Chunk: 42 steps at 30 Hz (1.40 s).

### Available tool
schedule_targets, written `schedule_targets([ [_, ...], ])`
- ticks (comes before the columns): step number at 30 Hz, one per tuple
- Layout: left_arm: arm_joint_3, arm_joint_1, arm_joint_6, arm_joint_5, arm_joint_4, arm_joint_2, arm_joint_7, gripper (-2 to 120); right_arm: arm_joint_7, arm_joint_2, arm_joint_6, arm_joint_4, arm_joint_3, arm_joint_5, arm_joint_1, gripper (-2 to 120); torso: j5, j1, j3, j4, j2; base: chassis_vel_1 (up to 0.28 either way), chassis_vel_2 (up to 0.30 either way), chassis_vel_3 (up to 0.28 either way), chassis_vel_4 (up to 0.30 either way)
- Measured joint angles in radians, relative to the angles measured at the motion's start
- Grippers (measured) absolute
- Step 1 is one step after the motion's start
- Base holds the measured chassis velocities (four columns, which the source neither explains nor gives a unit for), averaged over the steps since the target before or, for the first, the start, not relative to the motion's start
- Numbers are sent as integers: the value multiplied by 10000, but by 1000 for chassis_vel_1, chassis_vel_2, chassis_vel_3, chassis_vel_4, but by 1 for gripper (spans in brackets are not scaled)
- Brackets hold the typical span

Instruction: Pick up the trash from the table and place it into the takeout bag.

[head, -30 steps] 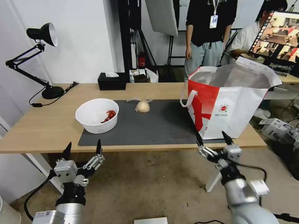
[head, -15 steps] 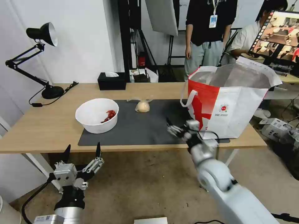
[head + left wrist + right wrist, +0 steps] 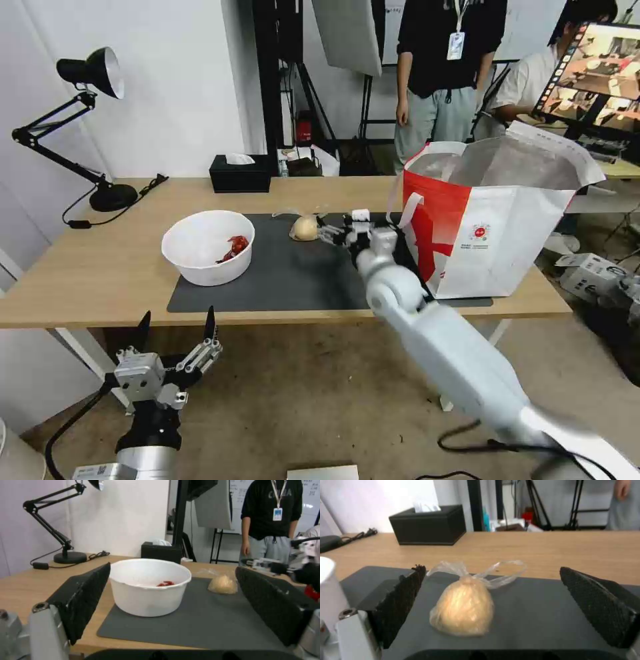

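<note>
Light-wood table (image 3: 100, 267) runs across the middle of the head view, with a dark grey mat (image 3: 300, 273) lying along its near edge at centre. At the right end of the mat stands the red-and-white bag (image 3: 487, 227), its foil-lined mouth gaping upward and one white strap hanging on its left face. Left of centre on the mat sits the white bowl (image 3: 207, 250), with red shell scraps (image 3: 233, 248) against its right inner wall. At the far edge of the table, above the bowl in the frame, a black tissue box (image 3: 240, 175) stands, and a black lamp (image 3: 87, 133) rises from the upper left.

Reaching in from the lower right, the right arm stretches over the mat, and the right gripper (image 3: 331, 233) hovers just right of the clear bag with the beige lump (image 3: 305, 228), which lies at the mat's far edge, centre frame. In the right wrist view the two black fingers (image 3: 400, 600) stand wide apart on either side of the lump (image 3: 463, 607), holding nothing (whether either one touches the plastic I cannot tell).

Below the table edge at lower left, the left gripper (image 3: 177, 327) hangs with its fingers spread wide, holding nothing.
</note>
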Motion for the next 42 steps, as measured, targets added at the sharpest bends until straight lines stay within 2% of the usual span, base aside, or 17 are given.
schedule_targets([
  [2, 10, -65, 0, 0, 0, -112, 6, 100, -150, 340, -145, -801, -173, 325, 453, 100, 1, 0, -1, 0, 0, 0, 0, 0, 0],
  [3, 10, -65, 0, 0, 0, -112, 6, 100, -150, 340, -145, -801, -173, 325, 453, 100, 1, 0, -1, 0, 0, 0, 0, 0, 0],
  [6, 34, -130, -1, 10, 0, -229, 20, 100, -484, 903, -207, -2142, -319, 422, 1078, 100, 0, -1, 0, -1, 0, 0, 0, 0, 0],
  [16, -44, -195, -29, -4, 0, -249, 22, 100, -1179, 2059, -439, -4350, -414, 652, 2159, 100, 1, -1, -1, 0, 1, 0, 0, 0, 0],
  [20, -28, -224, -29, -11, 0, -262, 23, 100, -1193, 2355, -706, -4913, -343, 894, 2388, 100, 0, -1, -2, 0, 1, 0, 0, 0, 0],
  [30, -58, -294, -29, -82, 0, -245, 23, 100, -890, 2584, -1185, -5366, -302, 977, 2477, 97, 1, -1, -2, -1, 1, 0, 0, 0, 0],
  [33, -64, -302, -29, -95, 0, -235, 23, 100, -889, 2656, -1212, -5505, -294, 991, 2494, 91, 2, -1, -2, -1, 1, 0, 0, 0, 0],
  [35, -95, -311, -29, -128, 0, -215, 23, 100, -888, 2728, -1214, -5617, -277, 995, 2495, 81, 2, -1, -1, 0, 1, 0, 0, 0, 0],
  [36, -95, -311, -29, -128, 0, -215, 23, 100, -888, 2728, -1214, -5617, -277, 995, 2495, 81, 2, -1, -1, 0, 1, 0, 0, 0, 0],
  [37, -113, -318, -29, -154, 0, -209, 23, 100, -888, 2750, -1215, -5639, -263, 995, 2495, 75, 2, -1, -2, 0, 1, 0, 0, 0, 0],
  [39, -118, -321, -29, -174, 0, -204, 23, 100, -877, 2756, -1215, -5644, -259, 995, 2491, 67, 2, -2, -1, 0, 1, 0, 0, 0, 0],
  [40, -118, -321, -29, -174, 0, -204, 23, 100, -877, 2756, -1215, -5644, -259, 995, 2491, 67, 2, -2, -1, 0, 1, 0, 0, 0, 0],
  [42, -118, -324, -29, -179, 1, -203, 23, 100, -843, 2745, -1210, -5612, -258, 993, 2451, 57, 2, -1, -2, -1, 1, 0, 0, 0, 0],
])
